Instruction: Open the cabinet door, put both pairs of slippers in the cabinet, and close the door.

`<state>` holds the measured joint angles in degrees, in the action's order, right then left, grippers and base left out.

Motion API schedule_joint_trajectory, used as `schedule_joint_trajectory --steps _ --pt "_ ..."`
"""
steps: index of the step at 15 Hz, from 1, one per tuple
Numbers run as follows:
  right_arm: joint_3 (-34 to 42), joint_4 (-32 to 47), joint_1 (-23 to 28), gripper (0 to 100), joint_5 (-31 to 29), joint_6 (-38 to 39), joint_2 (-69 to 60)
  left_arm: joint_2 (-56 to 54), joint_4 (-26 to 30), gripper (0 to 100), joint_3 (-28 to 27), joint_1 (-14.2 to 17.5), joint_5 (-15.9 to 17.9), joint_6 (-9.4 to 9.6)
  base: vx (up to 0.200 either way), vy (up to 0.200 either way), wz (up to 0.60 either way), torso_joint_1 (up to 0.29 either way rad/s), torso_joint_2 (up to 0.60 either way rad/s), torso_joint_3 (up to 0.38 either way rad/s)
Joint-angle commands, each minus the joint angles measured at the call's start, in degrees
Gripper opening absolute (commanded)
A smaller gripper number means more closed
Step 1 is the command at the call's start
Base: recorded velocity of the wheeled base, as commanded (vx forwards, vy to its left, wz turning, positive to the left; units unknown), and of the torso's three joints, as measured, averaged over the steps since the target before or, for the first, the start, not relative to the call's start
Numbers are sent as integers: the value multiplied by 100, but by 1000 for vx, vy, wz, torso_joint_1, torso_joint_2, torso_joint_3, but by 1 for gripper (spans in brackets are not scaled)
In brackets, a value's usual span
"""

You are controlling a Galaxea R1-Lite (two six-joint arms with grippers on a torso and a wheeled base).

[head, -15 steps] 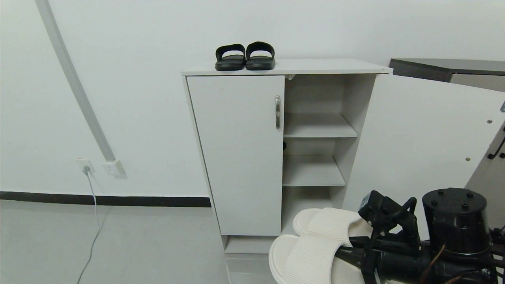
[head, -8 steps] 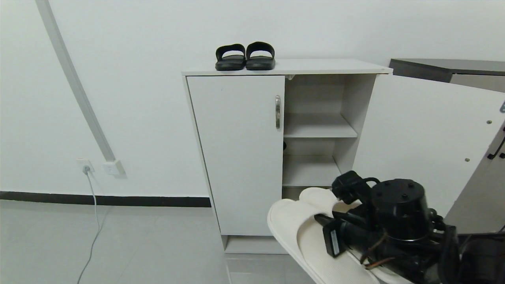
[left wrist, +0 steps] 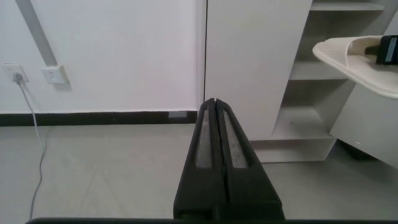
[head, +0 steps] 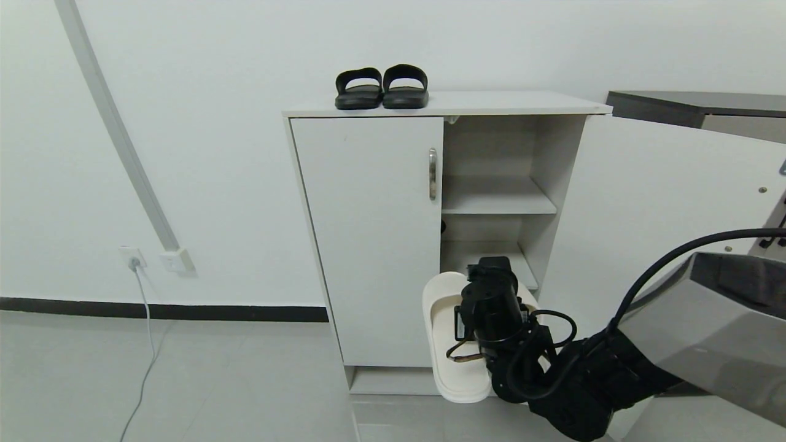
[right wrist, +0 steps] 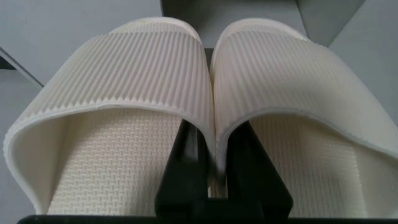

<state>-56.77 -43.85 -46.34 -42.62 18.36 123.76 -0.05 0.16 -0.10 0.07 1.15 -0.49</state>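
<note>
Now, head view: the right gripper (head: 466, 322) held the white pair (head: 445, 331) on end at lower centre of the frame, at the mouth of the cabinet's (head: 368, 245) open right half, in front of the lower shelf (head: 485, 264). One second before, the pair had hung at the lower right, well short of the opening. The door (head: 645, 215) stood wide at right. The black pair (head: 381, 89) sat on the cabinet top, upper centre.

Left wrist view: the left gripper (left wrist: 215, 143) had its fingers pressed together on nothing. Farther off, the white pair (left wrist: 354, 56) hung beside the open shelves.

Right wrist view: the right gripper (right wrist: 211, 162) was clamped on the adjoining inner edges of the white pair (right wrist: 124, 81).

Judged so, the first pair was nearly delivered. The black pair and the closing of the door remained.
</note>
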Motion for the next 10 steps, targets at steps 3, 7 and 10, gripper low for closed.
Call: schedule_joint_trajectory --steps 3,7,10 --pt "-36 -54 11 0 -18 1 201 5 2 0 1 1 0 -4 0 -200 0 -1 1 -1" --pt "-53 -150 98 0 -124 -8 395 14 2 0 1 1 0 -4 0 -200 0 2 2 4" --pt "-150 -159 98 0 -115 -52 456 5 -7 0 1 1 -9 -4 0 -67 0 -1 -1 4"
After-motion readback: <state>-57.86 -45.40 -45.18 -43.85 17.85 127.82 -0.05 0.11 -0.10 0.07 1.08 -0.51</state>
